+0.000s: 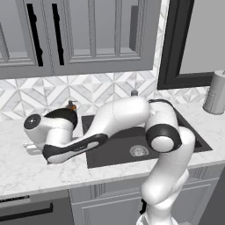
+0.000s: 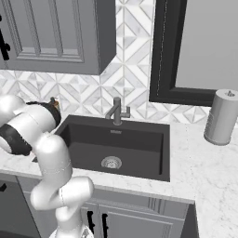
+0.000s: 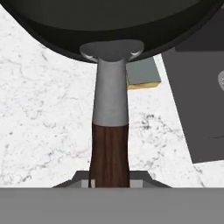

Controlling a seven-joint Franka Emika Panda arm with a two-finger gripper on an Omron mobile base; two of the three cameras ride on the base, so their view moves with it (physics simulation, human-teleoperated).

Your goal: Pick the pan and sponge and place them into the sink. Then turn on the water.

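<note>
- White marbled counter (image 3: 43,122) fills the left and lower frame of the hand view; the dark sink (image 3: 197,109) sits at right.
- Gripper (image 3: 109,183) at bottom centre — clamped on the reddish-brown handle of the pan (image 3: 109,26).
- Pan bowl spans the top edge.
- Sponge (image 3: 142,74) lies on the counter just right of the handle's grey neck — partly hidden by the pan rim.
- Faucet (image 2: 116,111) stands at centre of the right base view.

The white marble counter (image 2: 204,162) carries a grey canister (image 2: 221,117) and, apparently, the sponge (image 3: 142,74).
</note>
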